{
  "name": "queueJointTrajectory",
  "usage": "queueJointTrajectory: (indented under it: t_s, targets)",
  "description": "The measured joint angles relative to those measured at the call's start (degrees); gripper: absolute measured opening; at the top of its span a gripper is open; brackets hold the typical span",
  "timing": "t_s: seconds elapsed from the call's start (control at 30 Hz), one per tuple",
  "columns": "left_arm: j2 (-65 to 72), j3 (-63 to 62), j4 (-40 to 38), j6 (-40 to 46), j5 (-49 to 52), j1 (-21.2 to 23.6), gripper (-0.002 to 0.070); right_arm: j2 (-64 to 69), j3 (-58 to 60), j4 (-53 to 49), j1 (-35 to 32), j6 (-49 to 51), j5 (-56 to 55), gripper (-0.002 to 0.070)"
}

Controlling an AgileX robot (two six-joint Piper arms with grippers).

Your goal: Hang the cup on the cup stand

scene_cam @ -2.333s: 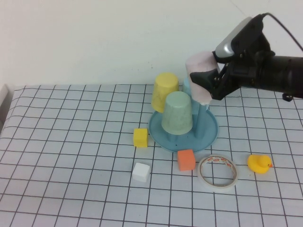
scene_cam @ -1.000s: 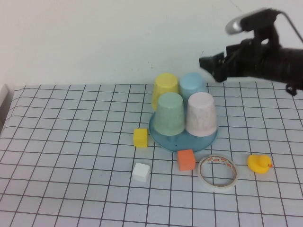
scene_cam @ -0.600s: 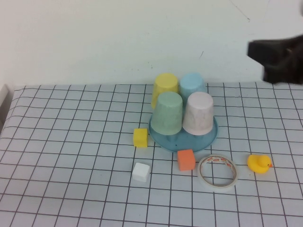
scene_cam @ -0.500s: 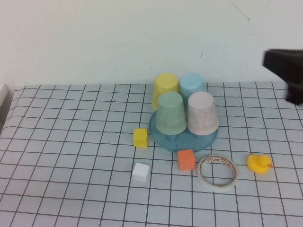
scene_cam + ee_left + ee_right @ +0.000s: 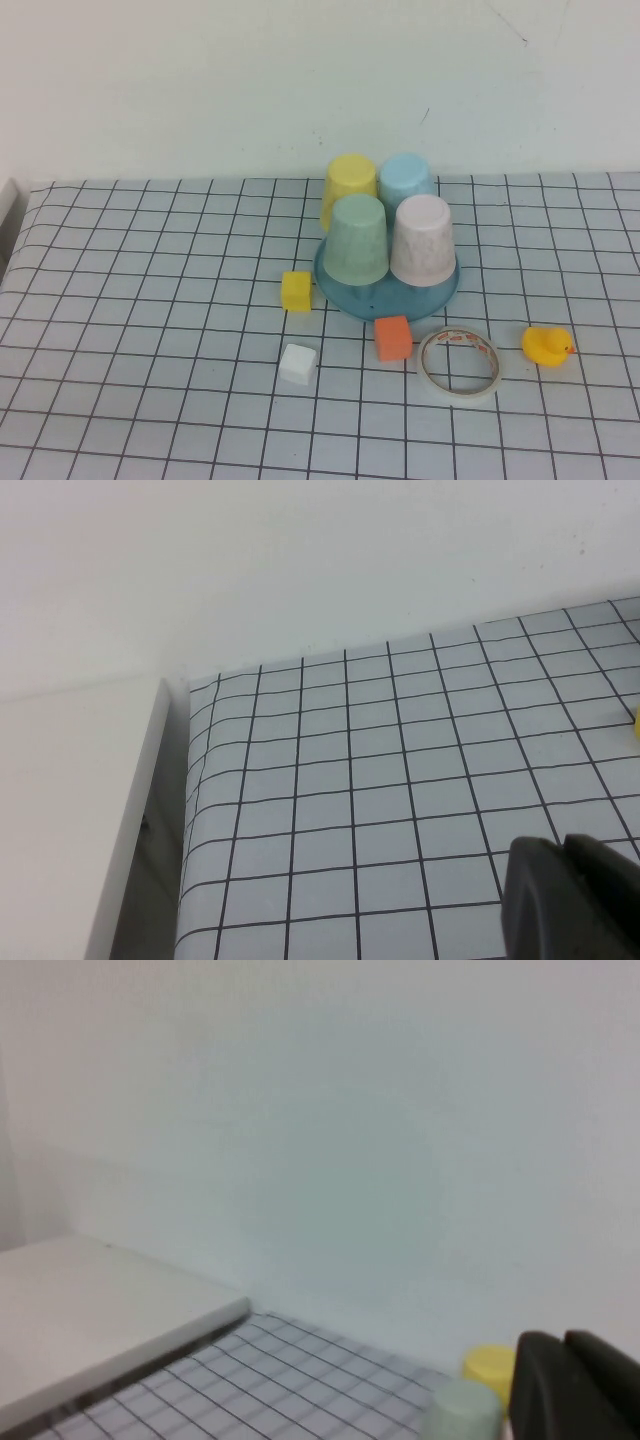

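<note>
The cup sits inverted on the cup stand, both grippers' fingers shut on nothing.

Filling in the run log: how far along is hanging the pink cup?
Looks done: the pink cup sits upside down on the cup stand, beside the green cup. Nothing is in hand; the left gripper and right gripper show only in their wrist views, away from the stand. Nothing appears left.

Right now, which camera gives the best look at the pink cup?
The high view: the pink cup sits whole, upside down on the blue stand. The left wrist view misses it; in the right wrist view the right hand hides that spot.
</note>
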Motion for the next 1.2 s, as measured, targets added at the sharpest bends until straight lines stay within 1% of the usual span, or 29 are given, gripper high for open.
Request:
queueJointTrajectory:
  t_s: [0.17, 0.5, 0.6, 0.63, 0.7, 0.73, 0.77, 0.8, 0.83, 0.87, 0.93, 1.0, 1.07, 1.2]
  targets:
    - [0.0, 0.23, 0.0, 0.0, 0.0, 0.0, 0.0, -4.63, 5.61, -0.47, 0.0, -1.14, -7.03, -0.0001]
    - [0.0, 0.25, 0.0, 0.0, 0.0, 0.0, 0.0, -10.89, 9.84, -1.77, 0.0, -7.42, -20.76, -0.0001]
    - [0.0, 0.25, 0.0, 0.0, 0.0, 0.0, 0.0, -11.49, 12.1, -2.95, 0.0, -5.91, -24.69, -0.0001]
    - [0.0, 0.25, 0.0, 0.0, 0.0, 0.0, 0.0, -12.04, 13.43, -5.92, 0.0, -2.76, -26.19, -0.0001]
    - [0.0, 0.25, 0.0, 0.0, 0.0, 0.0, 0.0, -13.4, 16.0, -15.82, -0.44, 6.03, -28.89, -0.0001]
    - [0.0, 0.25, 0.0, 0.0, 0.0, 0.0, 0.0, -14.2, 17.48, -23.33, -1.02, 13.57, -29.96, -0.0001]
    - [0.0, 0.25, 0.0, 0.0, 0.0, 0.0, 0.0, -15.18, 19.13, -33.11, -2.24, 24.01, -30.48, -0.0001]
    - [0.0, 0.25, 0.0, 0.0, 0.0, 0.0, 0.0, -15.85, 20.09, -39.76, -3.43, 31.46, -30.48, -0.0001]
    - [0.0, 0.25, 0.0, 0.0, 0.0, 0.0, 0.0, -17.57, 21.67, -55.44, -7.57, 51.37, -27.75, -0.0001]
    - [0.0, 0.25, 0.0, 0.0, 0.0, 0.0, 0.0, -18.41, 21.89, -62.55, -10.11, 59.58, -24.93, -0.0001]
    - [0.0, 0.25, 0.0, 0.0, 0.0, 0.0, 0.0, -19.93, 22.12, -73.46, -14.97, 71.49, -19.4, -0.0001]
    - [0.0, 0.25, 0.0, 0.0, 0.0, 0.0, 0.0, -21.45, 22.65, -81.48, -19.97, 78.2, -15.04, -0.0001]
    - [0.0, 0.25, 0.0, 0.0, 0.0, 0.0, 0.0, -22.97, 23.3, -85.82, -23.63, 81.6, -12.7, -0.0001]
    - [0.0, 0.25, 0.0, 0.0, 0.0, 0.0, 0.0, -25.4, 25.3, -88.72, -25.46, 84.31, -12.09, -0.0001]
